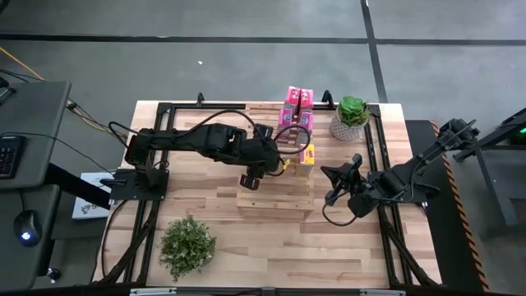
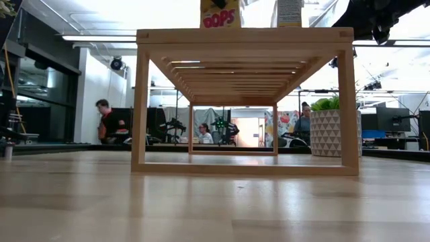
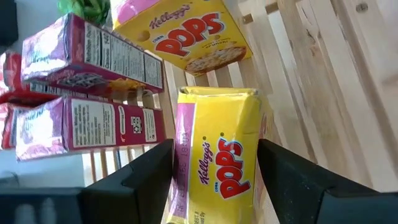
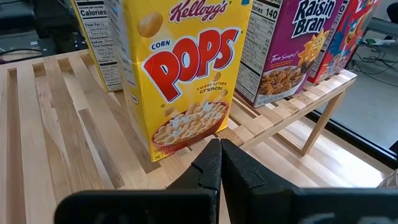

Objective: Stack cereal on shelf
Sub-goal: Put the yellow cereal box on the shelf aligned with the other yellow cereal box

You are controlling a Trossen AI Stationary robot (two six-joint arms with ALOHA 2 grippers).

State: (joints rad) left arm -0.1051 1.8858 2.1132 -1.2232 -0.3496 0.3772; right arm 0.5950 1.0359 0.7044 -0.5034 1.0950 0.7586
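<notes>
My left gripper (image 3: pixel 214 180) is over the slatted wooden shelf (image 1: pixel 275 197), fingers spread either side of a yellow Corn Pops box (image 3: pixel 217 155). In the left wrist view the box sits squarely between the two fingers (image 3: pixel 146 177); I cannot tell whether the pads touch its sides. Just ahead of that gripper stands a second Corn Pops box (image 3: pixel 186 31), and off to one side of it are the magenta Raisin Bran boxes (image 3: pixel 93 56), stacked close together.

My right gripper (image 4: pixel 220 163) is held up beside the shelf's right side, at about the height of its top, fingers pressed together and holding nothing. Straight in front of it is an upright Corn Pops box (image 4: pixel 186 74) on the slats, with a Raisin Bran box (image 4: pixel 292 50) just beside that, toward the shelf's edge.

From above, the cereal is gathered at the far end of the shelf: pink boxes (image 1: pixel 297 107) in a cluster beyond the left gripper, one yellow box (image 1: pixel 306 156) between the two grippers. A potted plant (image 1: pixel 351 115) stands on the table beyond the right gripper, and another leafy plant (image 1: pixel 187 244) is well apart from both arms at the near side.

In the low view, people (image 2: pixel 107 124) are in the room behind the table.
</notes>
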